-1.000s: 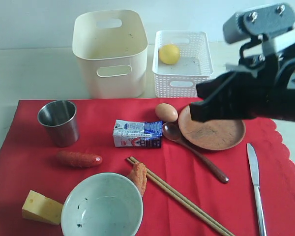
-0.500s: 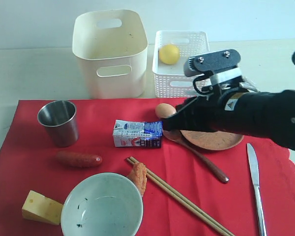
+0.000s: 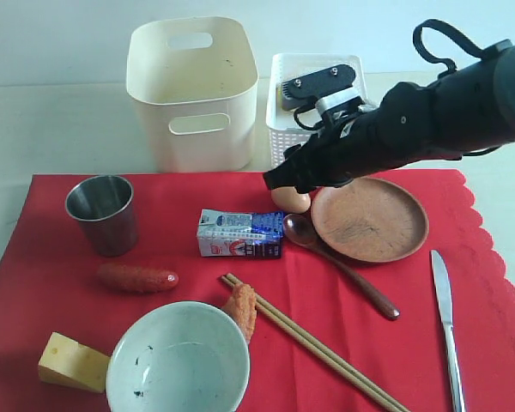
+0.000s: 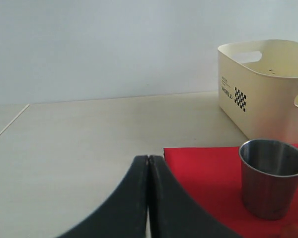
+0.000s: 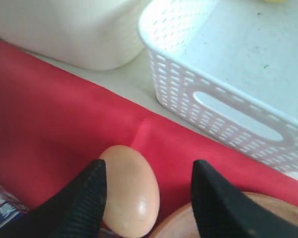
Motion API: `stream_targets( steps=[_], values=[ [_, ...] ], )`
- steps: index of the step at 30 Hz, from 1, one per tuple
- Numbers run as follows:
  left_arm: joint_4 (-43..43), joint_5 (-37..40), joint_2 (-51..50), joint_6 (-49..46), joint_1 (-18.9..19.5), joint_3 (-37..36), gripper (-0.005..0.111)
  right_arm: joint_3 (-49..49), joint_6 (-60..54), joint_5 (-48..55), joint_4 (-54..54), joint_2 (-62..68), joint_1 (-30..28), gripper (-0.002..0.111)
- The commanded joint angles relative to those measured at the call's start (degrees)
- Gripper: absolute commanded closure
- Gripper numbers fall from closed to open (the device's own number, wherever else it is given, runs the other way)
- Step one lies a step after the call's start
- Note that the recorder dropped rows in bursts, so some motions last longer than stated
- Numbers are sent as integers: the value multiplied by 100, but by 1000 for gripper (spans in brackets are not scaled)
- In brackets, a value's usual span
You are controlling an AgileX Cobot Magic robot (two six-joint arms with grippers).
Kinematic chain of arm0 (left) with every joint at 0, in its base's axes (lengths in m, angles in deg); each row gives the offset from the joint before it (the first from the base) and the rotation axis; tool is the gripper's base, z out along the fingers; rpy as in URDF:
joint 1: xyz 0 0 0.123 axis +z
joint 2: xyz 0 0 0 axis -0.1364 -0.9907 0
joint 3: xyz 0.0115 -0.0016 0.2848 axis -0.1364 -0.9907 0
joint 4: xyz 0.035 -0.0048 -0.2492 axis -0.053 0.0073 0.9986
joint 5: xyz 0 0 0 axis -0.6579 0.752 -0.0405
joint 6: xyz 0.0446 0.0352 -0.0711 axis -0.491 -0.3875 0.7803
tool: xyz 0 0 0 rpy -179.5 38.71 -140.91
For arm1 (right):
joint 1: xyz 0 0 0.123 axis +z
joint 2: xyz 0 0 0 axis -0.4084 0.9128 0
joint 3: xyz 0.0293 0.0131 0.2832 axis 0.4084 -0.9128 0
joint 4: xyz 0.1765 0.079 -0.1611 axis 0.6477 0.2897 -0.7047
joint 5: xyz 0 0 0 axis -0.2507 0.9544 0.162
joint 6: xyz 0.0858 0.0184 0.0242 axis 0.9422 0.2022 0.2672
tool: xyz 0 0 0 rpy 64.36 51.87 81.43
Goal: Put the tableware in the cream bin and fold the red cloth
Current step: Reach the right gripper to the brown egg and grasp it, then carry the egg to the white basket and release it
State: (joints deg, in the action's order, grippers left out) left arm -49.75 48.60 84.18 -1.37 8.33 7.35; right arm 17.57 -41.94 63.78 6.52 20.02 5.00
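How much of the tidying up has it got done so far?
Barely started. No tableware shows in the cream bin. The right gripper, open, is poised at the egg, gripping nothing. To do: steel cup, bowl, plate, spoon, chopsticks and knife lie on the red cloth, which is spread flat.

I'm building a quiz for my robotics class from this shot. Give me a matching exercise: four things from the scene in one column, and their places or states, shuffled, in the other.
Things
1. cup
2. egg
3. cheese
4. knife

Places or states
A. beside the bowl
B. by the scalloped edge of the cloth
C. between the right fingers
D. standing upright

Pairs: 1-D, 2-C, 3-A, 4-B
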Motion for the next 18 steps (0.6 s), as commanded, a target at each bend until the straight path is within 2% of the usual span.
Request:
stream_targets(
  steps=[1,14,16,18],
  values=[
    [-20,-41,36,28,15,3,107,306,-55,191,-45,306,-48,57],
    [-20,-41,36,28,15,3,107,458,-360,473,-45,855,-11,58],
    [-20,-41,36,28,15,3,107,458,-469,470,-45,865,-11,61],
    [-20,-41,36,28,15,3,107,458,-482,459,-45,865,-11,70]
  ],
)
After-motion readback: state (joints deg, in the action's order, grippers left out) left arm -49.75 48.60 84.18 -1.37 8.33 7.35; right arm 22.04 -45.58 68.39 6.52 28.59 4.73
